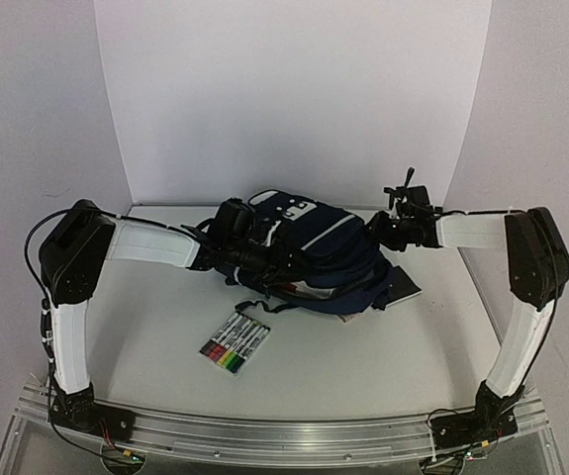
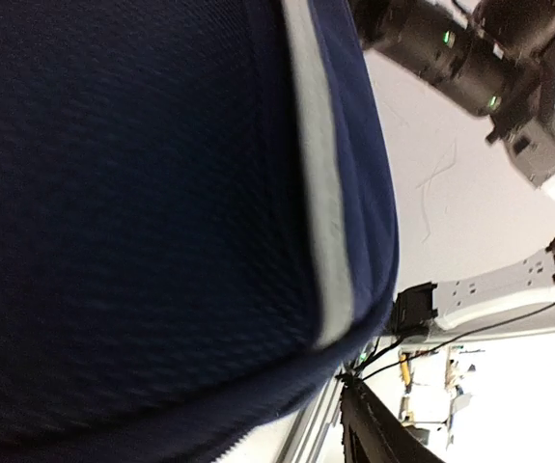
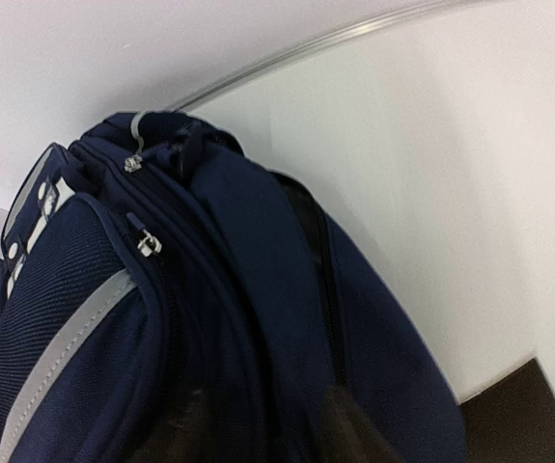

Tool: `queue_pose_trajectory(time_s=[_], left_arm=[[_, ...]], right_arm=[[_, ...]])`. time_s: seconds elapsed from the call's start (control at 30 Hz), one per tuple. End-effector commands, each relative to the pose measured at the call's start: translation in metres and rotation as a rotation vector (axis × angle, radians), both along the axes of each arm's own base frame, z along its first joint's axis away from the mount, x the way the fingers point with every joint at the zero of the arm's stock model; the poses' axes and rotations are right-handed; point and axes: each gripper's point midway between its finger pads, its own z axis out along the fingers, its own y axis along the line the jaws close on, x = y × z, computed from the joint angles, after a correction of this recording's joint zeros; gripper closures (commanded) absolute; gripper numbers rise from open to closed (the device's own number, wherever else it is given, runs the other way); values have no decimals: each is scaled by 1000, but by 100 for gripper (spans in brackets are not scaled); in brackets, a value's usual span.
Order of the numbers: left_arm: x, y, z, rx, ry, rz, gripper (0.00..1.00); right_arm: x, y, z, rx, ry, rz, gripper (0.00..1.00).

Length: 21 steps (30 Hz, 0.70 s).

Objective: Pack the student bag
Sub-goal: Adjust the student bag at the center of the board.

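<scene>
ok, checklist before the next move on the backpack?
1. Student bag lies on the table between both arms: ok.
2. Main compartment open for loading: cannot tell; the right wrist view shows a zipper pull and a dark gap between folds.
3. Left gripper hold on the bag: cannot tell; its wrist view is mostly fabric.
4. Right gripper hold: cannot tell; its fingers are a blur at the frame's bottom edge, against the bag.
5. Marker pack packed: not ok; it lies on the table in front of the bag.
6. Dark flat item packed: not ok; it lies outside, at the bag's right side.
</scene>
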Motion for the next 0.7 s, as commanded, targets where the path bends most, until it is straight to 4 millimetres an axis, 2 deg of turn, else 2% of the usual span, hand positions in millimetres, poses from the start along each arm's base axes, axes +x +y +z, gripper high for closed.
queue_pose_trajectory(time_s=[0.0, 0.07, 0.17, 0.27, 0.37, 0.43, 0.5, 0.67], left_arm=[[-4, 17, 58, 17, -177, 20, 30], [2, 39, 62, 54, -174, 85, 24], [8, 77, 56, 92, -133, 169, 19], [13, 114, 53, 112, -101, 252, 14], [26, 151, 35, 163, -24, 370, 12], [33, 170, 19, 177, 45, 436, 12], [38, 179, 7, 166, 99, 478, 12], [47, 176, -20, 126, 170, 513, 12]], right_arm=[[-1, 11, 61, -114, -130, 65, 40], [-7, 3, 77, -138, -144, 48, 32], [-24, -4, 102, -122, -165, 41, 27], [-44, -2, 123, -55, -179, 58, 24], [-65, 9, 137, 15, -183, 84, 26], [-81, 25, 142, 63, -172, 113, 29], [-97, 46, 141, 97, -155, 151, 32], [-143, 128, 123, 178, -74, 275, 33]])
